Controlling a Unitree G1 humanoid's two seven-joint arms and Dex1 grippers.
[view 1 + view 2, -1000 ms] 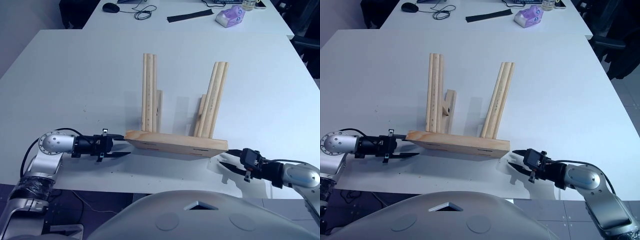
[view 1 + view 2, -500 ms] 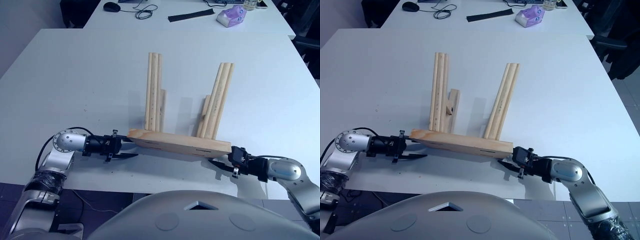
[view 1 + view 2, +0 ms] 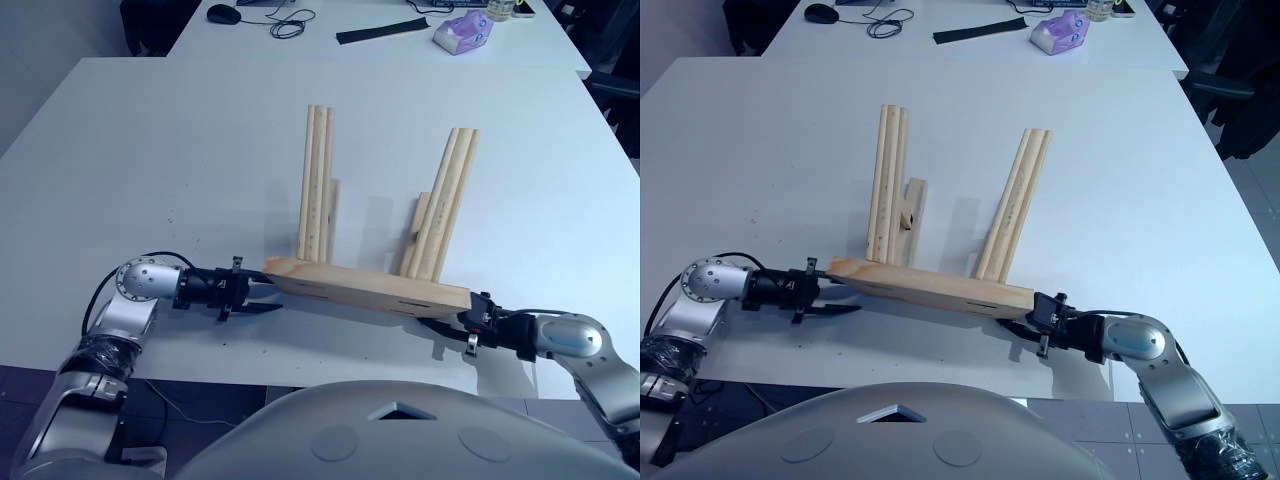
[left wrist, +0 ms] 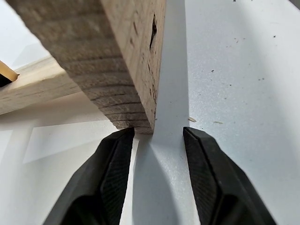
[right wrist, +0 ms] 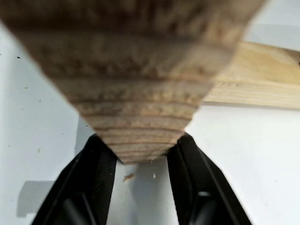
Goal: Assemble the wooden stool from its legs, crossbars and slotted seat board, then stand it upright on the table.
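Observation:
The wooden stool lies on its side near the table's front edge, its slotted seat board (image 3: 365, 290) upright on its long edge. Two bundles of legs (image 3: 316, 185) (image 3: 448, 205) point away from me, with short crossbars (image 3: 332, 215) beside them. My left gripper (image 3: 255, 303) is open at the board's left end. In the left wrist view the board's corner (image 4: 131, 93) sits just past the fingertips (image 4: 117, 140), with a gap on one side. My right gripper (image 3: 452, 322) grips the board's right end; both fingers (image 5: 101, 159) press against the board's two faces.
The white table (image 3: 150, 150) spreads wide behind and to both sides of the stool; its front edge lies just below both arms. On the far table lie a mouse (image 3: 222, 13), a cable (image 3: 290, 22), a black strip (image 3: 385, 30) and a purple pack (image 3: 462, 33).
The stool has shifted to the right across the table. My right gripper came in from a gap beside the board and closed on its end. My left gripper followed the left end.

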